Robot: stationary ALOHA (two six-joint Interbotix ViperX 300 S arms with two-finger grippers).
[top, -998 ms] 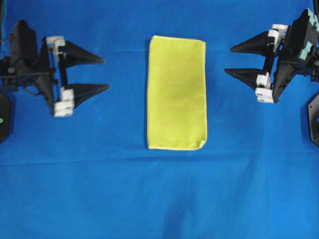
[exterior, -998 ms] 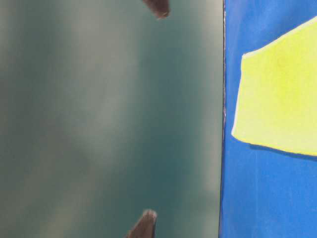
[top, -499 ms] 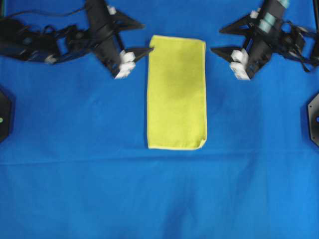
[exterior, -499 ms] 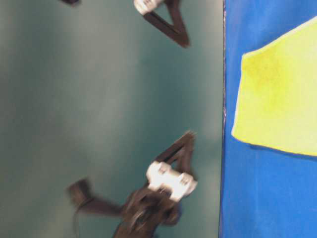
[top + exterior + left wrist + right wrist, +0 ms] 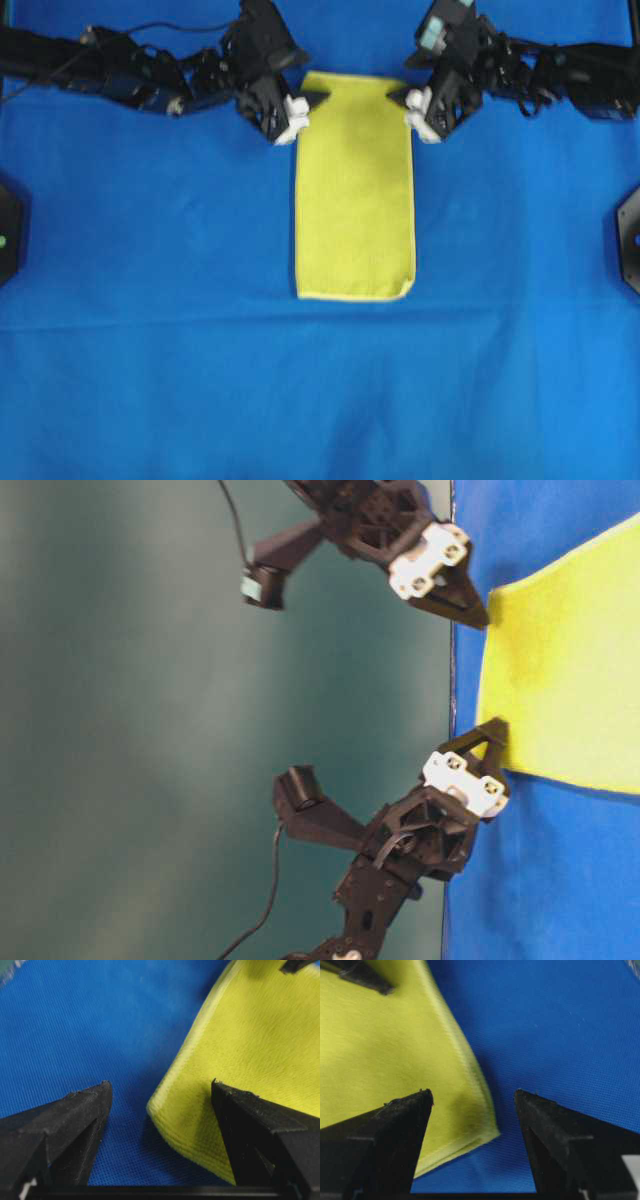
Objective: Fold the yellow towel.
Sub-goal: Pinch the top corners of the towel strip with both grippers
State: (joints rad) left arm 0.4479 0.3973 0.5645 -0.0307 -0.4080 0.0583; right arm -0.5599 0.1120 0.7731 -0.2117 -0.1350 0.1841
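The yellow towel [image 5: 355, 190] lies flat on the blue cloth as a tall rectangle, doubled over, with a turned edge showing at its near right corner. My left gripper [image 5: 312, 92] is open at the far left corner. In the left wrist view the left gripper [image 5: 160, 1085] straddles the corner, one finger over the towel [image 5: 250, 1035] and one over blue cloth. My right gripper [image 5: 400, 90] is open at the far right corner. The right wrist view shows the right gripper [image 5: 472, 1092] straddling the towel [image 5: 380, 1045] the same way. Neither holds anything.
The large blue cloth [image 5: 320, 400] covers the whole table. Black mounts sit at the left edge [image 5: 8, 235] and the right edge [image 5: 630, 235]. In the table-level view, both grippers reach over the cloth's far edge [image 5: 452, 690], with the arms against a dark green background.
Both arms have swung in from the sides to the towel's two far corners. Their jaws have stayed open. The towel has not moved.
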